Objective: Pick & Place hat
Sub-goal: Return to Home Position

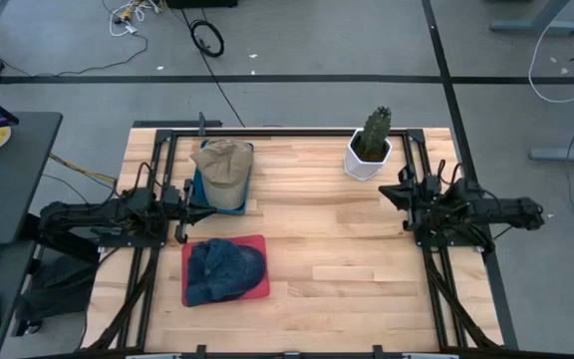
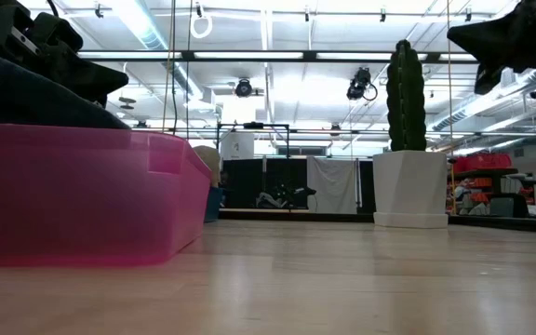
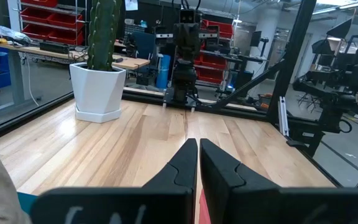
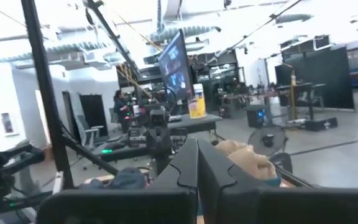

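A dark blue hat [image 1: 225, 269] lies in a pink tray [image 1: 263, 287] at the table's near left; the tray's wall [image 2: 73, 195] fills the left of the low view. A tan hat [image 1: 223, 168] sits in a blue tray [image 1: 198, 187] farther back, and it shows in the right wrist view [image 4: 247, 158]. My left gripper [image 1: 181, 204] hovers at the table's left edge beside the blue tray, shut [image 3: 198, 152], touching nothing. My right gripper [image 1: 404, 195] waits at the right edge, shut [image 4: 197, 152].
A cactus in a white pot [image 1: 370, 148] stands at the table's far right, also in the low view [image 2: 408, 140] and left wrist view [image 3: 98, 68]. Black frame rails [image 1: 287, 130] border the table. Bare wood [image 1: 347, 249] lies between the trays and my right arm.
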`<state>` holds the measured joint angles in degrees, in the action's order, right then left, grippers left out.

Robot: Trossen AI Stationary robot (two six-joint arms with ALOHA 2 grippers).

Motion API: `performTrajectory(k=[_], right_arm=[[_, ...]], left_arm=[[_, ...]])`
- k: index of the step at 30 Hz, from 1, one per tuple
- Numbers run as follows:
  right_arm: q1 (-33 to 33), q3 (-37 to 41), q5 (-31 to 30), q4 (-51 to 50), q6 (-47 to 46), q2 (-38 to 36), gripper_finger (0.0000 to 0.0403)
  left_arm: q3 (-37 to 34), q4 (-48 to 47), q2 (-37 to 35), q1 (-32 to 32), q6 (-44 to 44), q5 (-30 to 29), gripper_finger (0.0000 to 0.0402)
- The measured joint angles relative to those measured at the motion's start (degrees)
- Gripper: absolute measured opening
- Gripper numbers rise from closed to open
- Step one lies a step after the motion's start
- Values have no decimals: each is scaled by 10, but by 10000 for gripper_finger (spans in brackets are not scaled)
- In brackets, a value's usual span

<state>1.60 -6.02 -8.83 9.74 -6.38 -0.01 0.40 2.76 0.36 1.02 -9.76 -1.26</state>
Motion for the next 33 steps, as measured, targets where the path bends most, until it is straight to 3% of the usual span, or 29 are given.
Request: performTrajectory(k=[7, 12, 23, 33], right_arm=[[-27, 0, 60, -6, -28, 0, 0], [-27, 0, 70, -18, -11, 0, 0], [-27, 50, 109, 90, -29, 0, 0], [-27, 51, 188, 43, -66, 0, 0]], left_arm=[[0, 0, 0, 0, 0, 0, 21], [0, 0, 0, 0, 0, 0, 21], [0, 0, 0, 0, 0, 0, 21], [0, 0, 0, 0, 0, 0, 21]])
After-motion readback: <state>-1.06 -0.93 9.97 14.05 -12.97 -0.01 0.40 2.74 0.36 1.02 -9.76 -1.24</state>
